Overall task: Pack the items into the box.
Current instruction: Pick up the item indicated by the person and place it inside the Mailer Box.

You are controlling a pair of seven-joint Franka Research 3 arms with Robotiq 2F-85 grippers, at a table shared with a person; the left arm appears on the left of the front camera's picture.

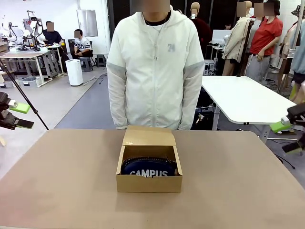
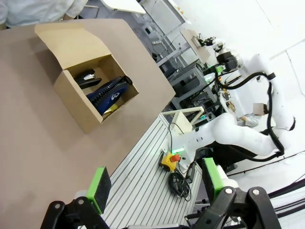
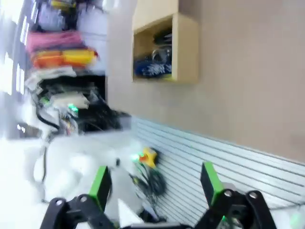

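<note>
Jaws spread wide and empty on both sides: my left gripper (image 1: 14, 114) hangs off the left edge of the table (image 1: 57, 181), my right gripper (image 1: 291, 134) off its right edge, both well apart from the box (image 1: 148, 183) at mid-table. Inside it the pencil case (image 1: 147, 168) lies along the near wall, the stapler (image 2: 86, 78) behind it toward the far wall; the flap lid (image 1: 148, 136) stands open. My guess: case soft and light, pinch across its middle; stapler stiff, denser, smooth, grip its narrow sides; box light, apt to slide.
</note>
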